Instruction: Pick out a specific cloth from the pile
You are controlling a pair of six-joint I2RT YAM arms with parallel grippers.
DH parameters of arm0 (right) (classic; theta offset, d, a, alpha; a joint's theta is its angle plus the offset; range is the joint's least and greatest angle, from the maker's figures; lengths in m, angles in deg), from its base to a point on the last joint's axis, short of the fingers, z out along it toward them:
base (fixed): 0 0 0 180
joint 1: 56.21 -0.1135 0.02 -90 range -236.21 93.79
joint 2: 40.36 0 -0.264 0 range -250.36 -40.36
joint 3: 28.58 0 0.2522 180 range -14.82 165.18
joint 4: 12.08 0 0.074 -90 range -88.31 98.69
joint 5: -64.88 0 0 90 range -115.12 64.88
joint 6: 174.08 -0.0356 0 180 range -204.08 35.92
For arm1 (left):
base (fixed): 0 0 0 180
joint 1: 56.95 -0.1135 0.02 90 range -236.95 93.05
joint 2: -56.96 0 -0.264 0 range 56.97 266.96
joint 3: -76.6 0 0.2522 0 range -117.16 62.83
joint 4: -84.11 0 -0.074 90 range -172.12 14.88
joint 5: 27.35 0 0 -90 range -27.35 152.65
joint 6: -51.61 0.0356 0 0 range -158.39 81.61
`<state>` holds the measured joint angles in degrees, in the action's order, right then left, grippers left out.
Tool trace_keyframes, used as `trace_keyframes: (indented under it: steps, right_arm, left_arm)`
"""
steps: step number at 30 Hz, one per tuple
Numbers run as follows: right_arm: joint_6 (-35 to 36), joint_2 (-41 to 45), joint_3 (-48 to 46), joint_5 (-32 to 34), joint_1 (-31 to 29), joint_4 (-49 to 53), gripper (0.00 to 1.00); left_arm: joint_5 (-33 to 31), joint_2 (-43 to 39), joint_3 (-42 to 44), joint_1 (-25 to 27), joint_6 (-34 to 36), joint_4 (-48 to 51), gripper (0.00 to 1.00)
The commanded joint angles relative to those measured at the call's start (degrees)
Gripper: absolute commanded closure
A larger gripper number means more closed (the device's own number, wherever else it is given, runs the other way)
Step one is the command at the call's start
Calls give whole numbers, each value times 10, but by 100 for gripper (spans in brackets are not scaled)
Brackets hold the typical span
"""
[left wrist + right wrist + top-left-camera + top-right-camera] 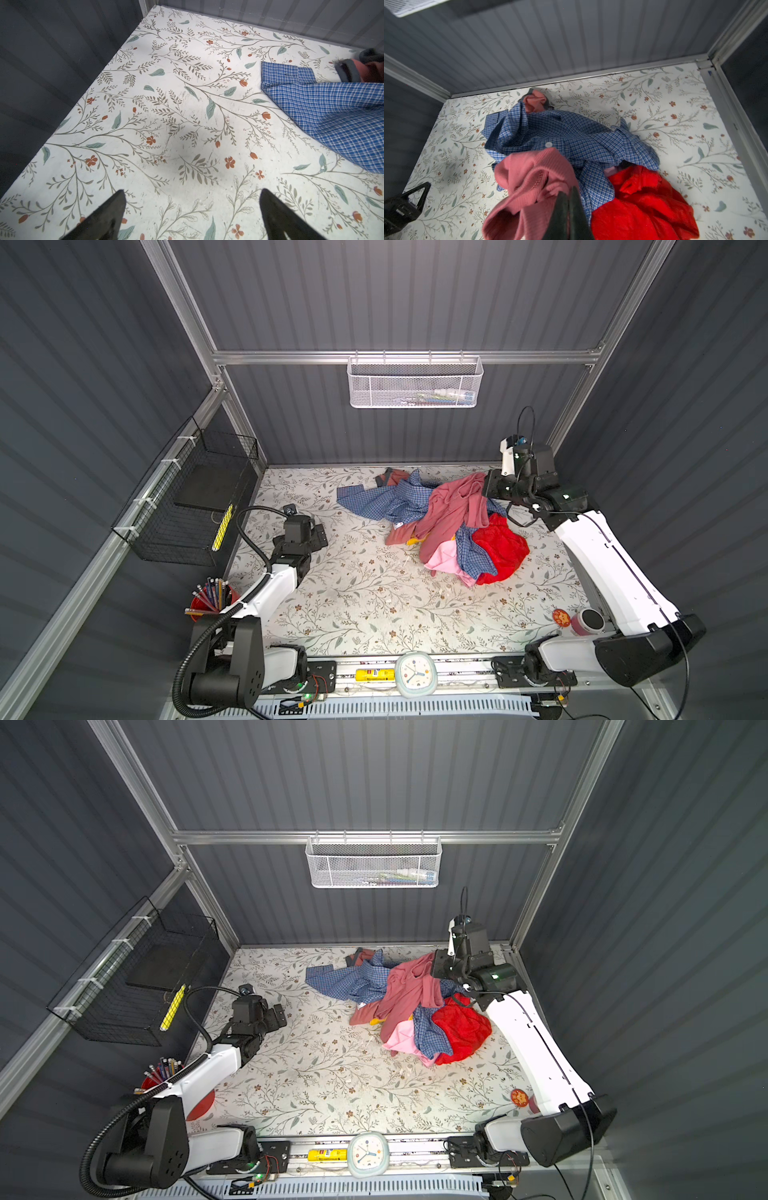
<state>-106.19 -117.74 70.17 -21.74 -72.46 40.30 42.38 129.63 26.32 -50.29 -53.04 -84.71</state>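
Observation:
The cloth (449, 506) (409, 990), a dusty salmon-pink ribbed knit, drapes over the pile (478, 556) at the back right of the table. My right gripper (484, 485) (434, 967) is shut on its far upper edge. In the right wrist view the two fingers of that gripper (568, 193) stand pressed together with the cloth (529, 178) bunched around their tips. Under it lie a blue checked shirt (386, 502), a red cloth (500, 547) and a pale pink piece (442, 558). My left gripper (322, 537) (192, 192) is open over bare table at the left, holding nothing.
A small salmon piece with grey trim (392, 477) lies by the back wall. A white mesh basket (415, 383) hangs on that wall, and a black wire basket (195, 497) on the left wall. A pencil cup (210, 599), a clock (415, 672) and a pink jar (586, 622) stand along the front.

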Motion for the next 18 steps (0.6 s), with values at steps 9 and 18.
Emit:
trace_keyframes:
  steps: [9,18]
  right_arm:
    - [-60,28,-14,-48,73,-43,100]
    - [-1,0,-13,84,20,7,100]
  left_arm:
    - [14,-1,7,-3,-1,-6,0]
    - [24,-7,6,-2,2,-6,0]
